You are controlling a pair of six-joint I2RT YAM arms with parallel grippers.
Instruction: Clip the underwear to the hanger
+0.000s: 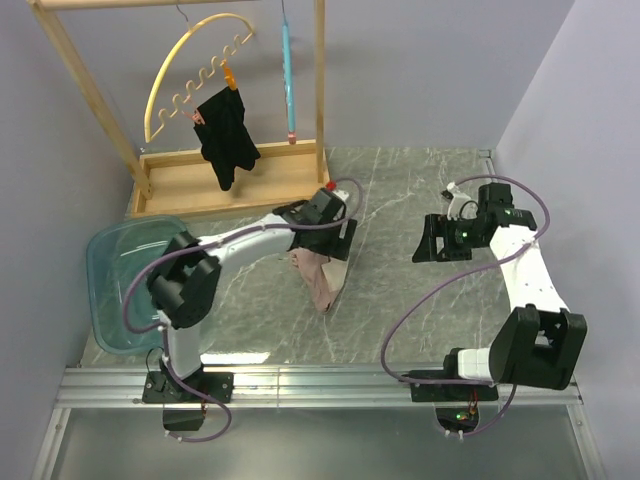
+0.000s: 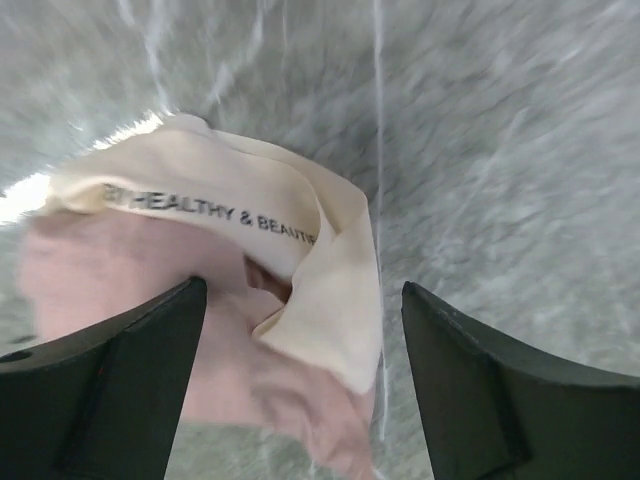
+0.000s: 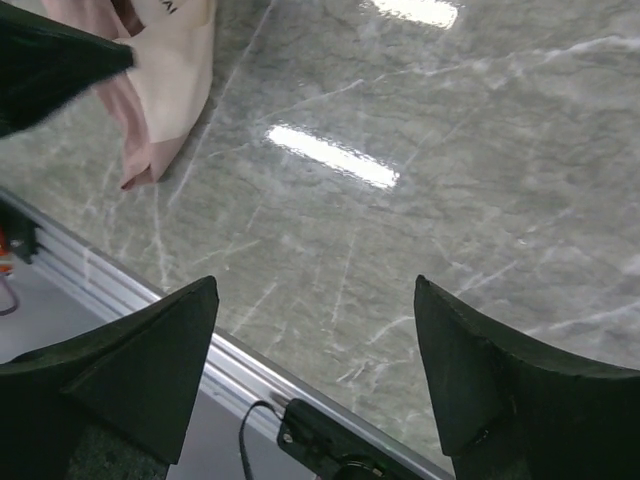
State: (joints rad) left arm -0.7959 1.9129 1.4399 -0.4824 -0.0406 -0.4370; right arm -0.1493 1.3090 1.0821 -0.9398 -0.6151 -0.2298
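While the left hand (image 2: 303, 290) stands spread apart, the underwear (image 2: 215, 205) lies crumpled on the worktop (image 2: 500, 150) directly beneath it, between its fingers, gripped by neither; the right hand (image 3: 315, 285), also apart, hovers well away from it.

Pink underwear (image 1: 321, 282) on table (image 1: 400, 190) beneath left gripper (image 1: 332, 243) — perhaps touching.

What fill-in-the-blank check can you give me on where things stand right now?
1. The left gripper hangs over the underwear with its jaws ___.
2. The yellow hanger carries one garment, coloured ___.
3. The right gripper holds ___.
Missing words: open; black; nothing.
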